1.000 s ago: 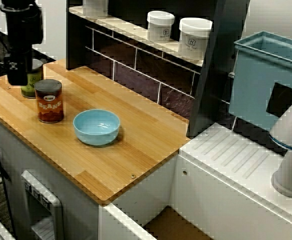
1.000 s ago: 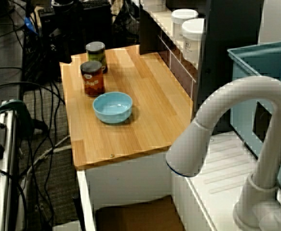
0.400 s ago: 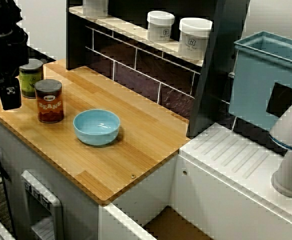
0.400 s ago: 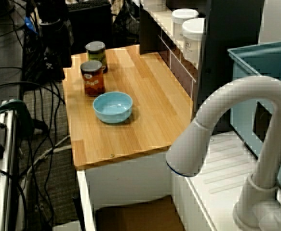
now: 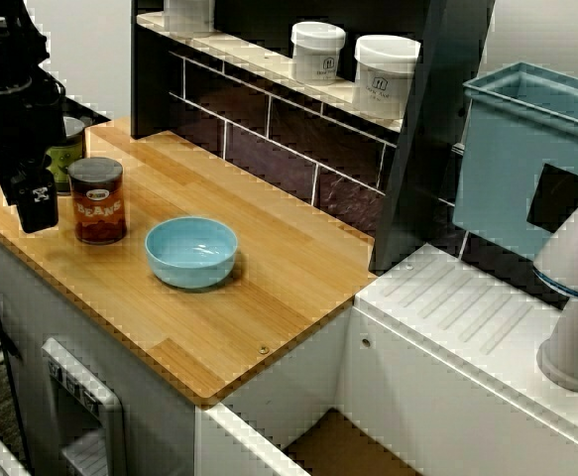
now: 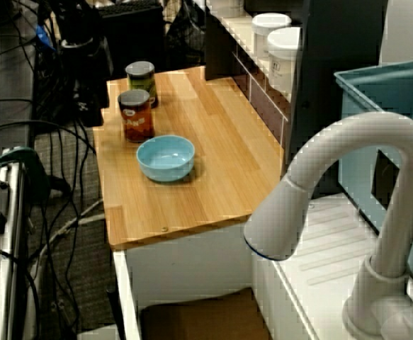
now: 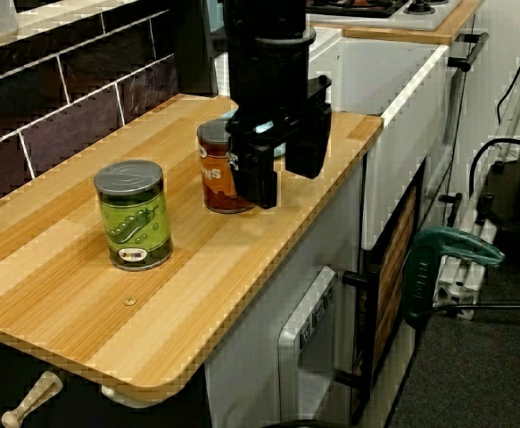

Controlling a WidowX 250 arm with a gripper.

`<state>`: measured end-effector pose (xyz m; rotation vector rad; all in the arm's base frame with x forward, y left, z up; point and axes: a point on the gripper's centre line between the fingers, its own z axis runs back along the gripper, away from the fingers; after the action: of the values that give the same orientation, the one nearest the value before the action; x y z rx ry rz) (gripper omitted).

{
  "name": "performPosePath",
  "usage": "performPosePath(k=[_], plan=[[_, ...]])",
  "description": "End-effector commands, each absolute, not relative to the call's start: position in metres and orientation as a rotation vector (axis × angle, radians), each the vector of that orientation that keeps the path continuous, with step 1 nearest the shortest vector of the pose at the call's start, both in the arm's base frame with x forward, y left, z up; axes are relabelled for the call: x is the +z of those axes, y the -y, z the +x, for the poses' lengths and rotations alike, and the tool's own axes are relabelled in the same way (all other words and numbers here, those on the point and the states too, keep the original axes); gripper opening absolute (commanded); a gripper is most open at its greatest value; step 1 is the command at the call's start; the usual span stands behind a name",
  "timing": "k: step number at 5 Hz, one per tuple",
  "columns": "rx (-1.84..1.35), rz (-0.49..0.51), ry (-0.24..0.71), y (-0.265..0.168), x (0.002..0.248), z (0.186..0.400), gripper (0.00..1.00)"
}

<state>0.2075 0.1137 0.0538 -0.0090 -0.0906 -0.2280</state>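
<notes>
My black gripper [image 5: 33, 203] hangs low over the front left edge of the wooden counter [image 5: 269, 288], just left of a red-brown beans can [image 5: 97, 200]. In the view from the counter's end the gripper [image 7: 282, 174] stands open, its two fingers [image 7: 255, 183] spread with nothing between them. There the beans can [image 7: 215, 174] stands just behind one finger. A green peas can [image 7: 134, 214] stands upright farther along the counter, apart from the gripper. A light blue bowl [image 5: 191, 252] sits right of the beans can. From the sink side, the gripper [image 6: 89, 110] is left of both cans.
Three white jars [image 5: 318, 50] [image 5: 385, 61] stand on the pale shelf behind the counter. A teal bin [image 5: 526, 159] and a white faucet [image 6: 348, 198] are over the sink at the right. Cables [image 6: 57, 198] and a green clamp [image 7: 442, 259] lie beyond the counter's front edge.
The gripper came down from above the peas can and slightly to the left, beside the beans can. Cans and bowl stayed put.
</notes>
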Motion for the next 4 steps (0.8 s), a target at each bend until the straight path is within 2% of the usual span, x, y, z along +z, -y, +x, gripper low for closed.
performPosePath(k=[1,4], plan=[[-0.136,-0.015,0.154,-0.114,0.053,0.229,1.00],[-0.111,-0.063,0.148,-0.094,0.055,0.258,1.00]])
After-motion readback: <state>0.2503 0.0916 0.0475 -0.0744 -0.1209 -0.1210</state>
